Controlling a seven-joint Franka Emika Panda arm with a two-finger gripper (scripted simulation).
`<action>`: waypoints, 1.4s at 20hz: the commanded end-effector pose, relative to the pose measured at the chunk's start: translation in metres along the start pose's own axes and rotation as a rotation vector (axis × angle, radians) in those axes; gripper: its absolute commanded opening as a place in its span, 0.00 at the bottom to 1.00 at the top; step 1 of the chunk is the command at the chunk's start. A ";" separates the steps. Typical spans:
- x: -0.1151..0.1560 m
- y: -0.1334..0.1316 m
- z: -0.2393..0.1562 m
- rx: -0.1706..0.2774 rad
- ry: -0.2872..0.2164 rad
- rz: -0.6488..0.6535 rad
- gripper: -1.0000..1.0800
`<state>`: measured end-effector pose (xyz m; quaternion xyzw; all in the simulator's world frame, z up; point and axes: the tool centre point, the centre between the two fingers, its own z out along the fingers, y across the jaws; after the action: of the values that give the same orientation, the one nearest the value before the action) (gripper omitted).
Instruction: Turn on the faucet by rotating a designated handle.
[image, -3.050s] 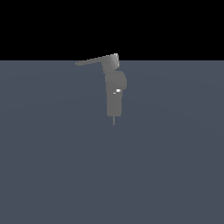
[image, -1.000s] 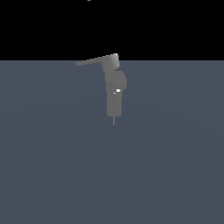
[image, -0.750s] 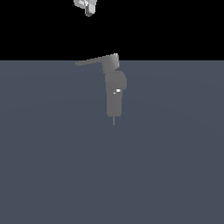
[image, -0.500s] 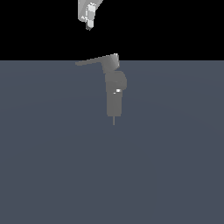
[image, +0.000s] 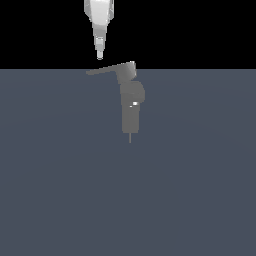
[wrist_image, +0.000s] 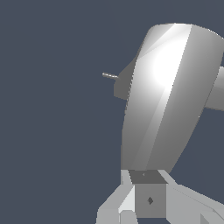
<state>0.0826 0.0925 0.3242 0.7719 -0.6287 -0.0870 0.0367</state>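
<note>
- One hand (image: 99, 56) hangs in the upper middle of the exterior frame, tapering to a narrow tip that points straight down against the black background.
- Whether it is released or clenched I cannot tell: from this side the fingers merge into one point, and the wrist view shows mostly a large glossy shell with no clear gap (nothing appears to be held).
- Just below the tip lies the handle (image: 103, 70), a thin flat blade with its long axis running nearly level, from its free end at centre-left across to the boxy block at centre-right.
- That block tops the faucet (image: 132, 107), whose stacked grey body stands in the middle of the frame, ending in a thin pin.
- In the wrist view the shell is the faucet's handle, and part of the body (wrist_image: 120, 84) and its pin peek out from behind it.
- Hand and blade appear apart, a small gap between tip and blade.
- Judging by this, the tip sits above the outer half of the blade, well off the pivot, so lowering beside it and pushing sideways should swing it with good leverage.
</note>
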 end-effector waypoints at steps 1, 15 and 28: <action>-0.002 -0.013 0.014 -0.006 0.012 0.058 0.00; -0.010 -0.045 0.056 -0.021 0.052 0.214 0.00; -0.014 -0.032 0.056 -0.022 0.052 0.215 0.00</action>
<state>0.1038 0.1153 0.2642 0.7016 -0.7057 -0.0692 0.0705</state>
